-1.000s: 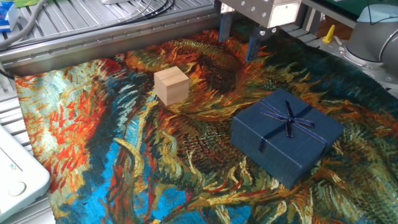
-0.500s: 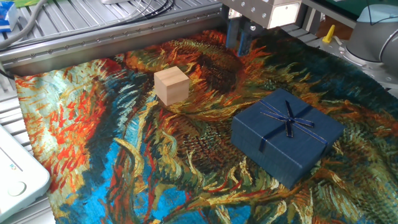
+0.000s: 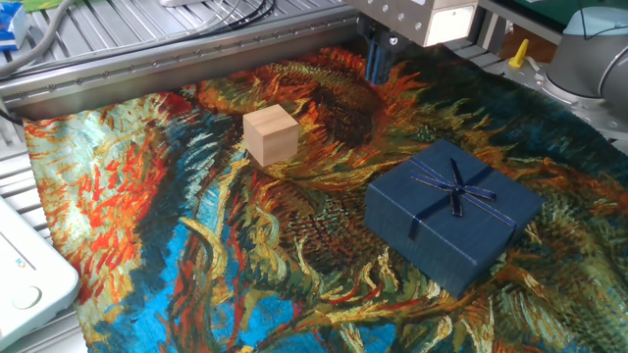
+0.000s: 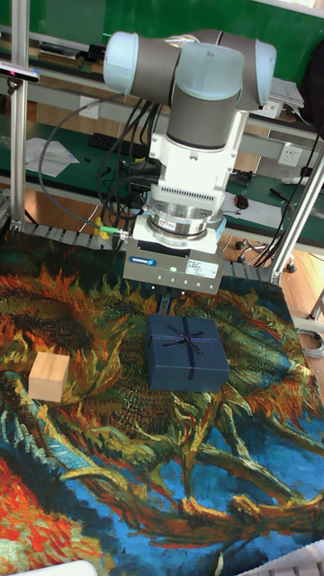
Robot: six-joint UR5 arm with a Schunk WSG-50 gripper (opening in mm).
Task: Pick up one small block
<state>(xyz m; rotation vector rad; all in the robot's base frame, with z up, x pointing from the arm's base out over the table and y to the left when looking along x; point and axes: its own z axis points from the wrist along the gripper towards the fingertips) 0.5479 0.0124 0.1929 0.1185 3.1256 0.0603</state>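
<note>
The small block [image 3: 271, 134], a pale tan wooden cube, rests on the painted cloth at the left centre; in the tall fixed view the block [image 4: 49, 375] lies at the left edge. My gripper [image 3: 378, 61] hangs above the cloth's far edge, to the right of and behind the block and well apart from it. Its two blue fingers are pressed together with nothing between them. In the tall fixed view the gripper [image 4: 169, 302] sits just behind the navy gift box [image 4: 186, 353], which hides its fingertips.
The navy gift box [image 3: 453, 214] with a ribbon bow lies to the right of the block. A metal rail [image 3: 147, 69] runs along the cloth's far edge. A white device [image 3: 25, 279] sits at the lower left. A yellow part [image 3: 518, 54] stands at the far right.
The gripper's fingers have come together from wide open to shut, holding nothing. The block and the box have not moved.
</note>
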